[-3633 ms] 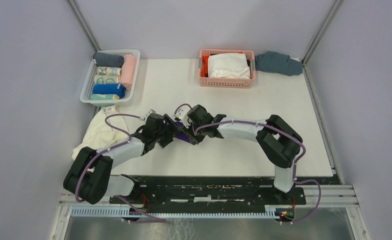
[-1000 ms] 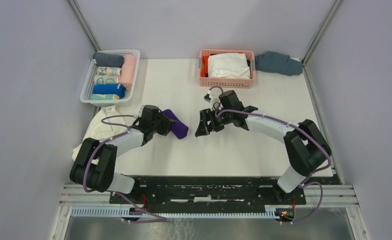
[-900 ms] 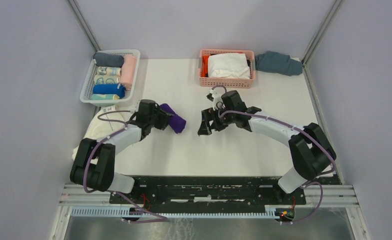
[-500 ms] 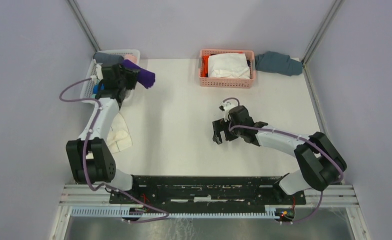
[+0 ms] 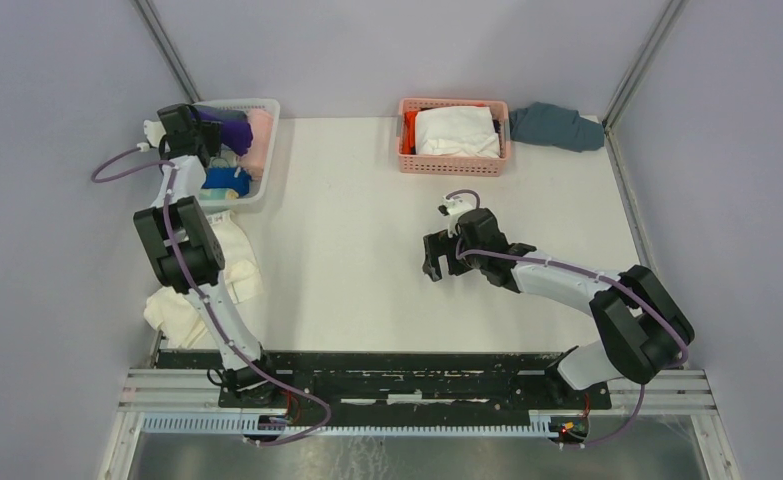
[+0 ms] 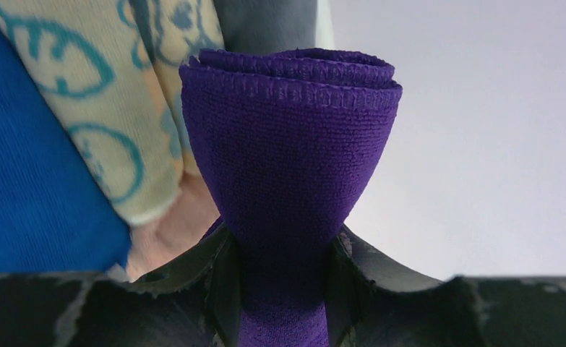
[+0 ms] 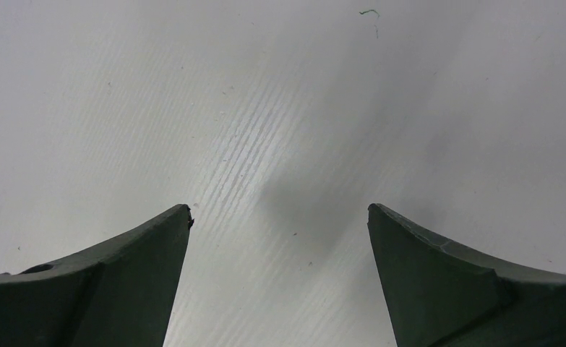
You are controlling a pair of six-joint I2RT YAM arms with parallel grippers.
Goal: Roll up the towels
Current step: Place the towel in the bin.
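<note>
My left gripper [image 5: 207, 130] is shut on the rolled deep purple towel [image 5: 231, 127] and holds it above the far end of the white basket [image 5: 270, 146]. In the left wrist view the purple roll [image 6: 287, 144] is pinched at its middle between the black fingers [image 6: 218, 289], its long side to the camera. The cream-white towel [image 5: 229, 268] lies unrolled and crumpled at the table's left edge, partly behind the left arm. My right gripper [image 5: 435, 256] stands open just above the bare table [image 7: 280, 130], with nothing between its fingers.
The white basket holds rolled cloths: blue [image 6: 27, 166], teal-patterned cream [image 6: 99, 87], pink [image 6: 182, 228] and grey [image 6: 265, 22]. A pink basket [image 5: 454, 165] with bright white cloth [image 5: 455, 130] stands at the back. A teal-grey cloth [image 5: 557, 125] lies at the back right corner.
My left arm has carried the purple roll from mid-table to above the white basket. My right gripper has opened fully and drawn back to the right.
</note>
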